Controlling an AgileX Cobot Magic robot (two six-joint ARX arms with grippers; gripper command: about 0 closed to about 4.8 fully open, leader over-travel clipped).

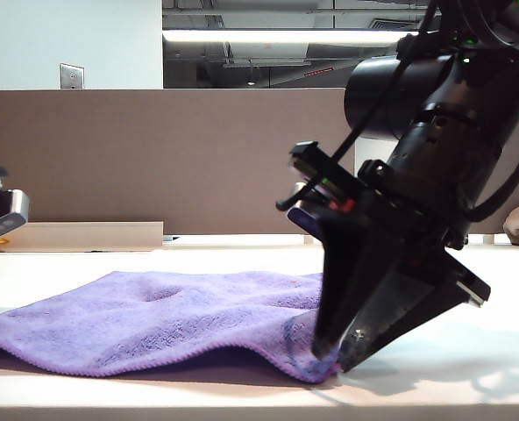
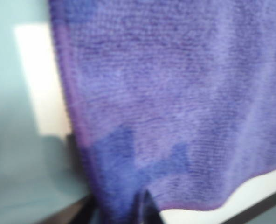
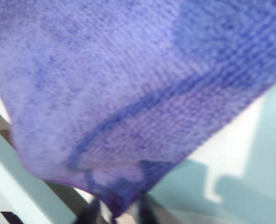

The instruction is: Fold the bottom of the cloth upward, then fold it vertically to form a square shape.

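From the outside camera, the purple cloth (image 1: 154,320) lay spread on the white table (image 1: 470,368), and the right gripper (image 1: 331,361) pinched its near right corner. In the left wrist camera, the left gripper (image 2: 145,212) sat at the cloth's (image 2: 175,93) hem; its grip was unclear. In the right wrist camera, cloth (image 3: 128,93) bunched between the right gripper's (image 3: 114,212) narrowed fingertips.
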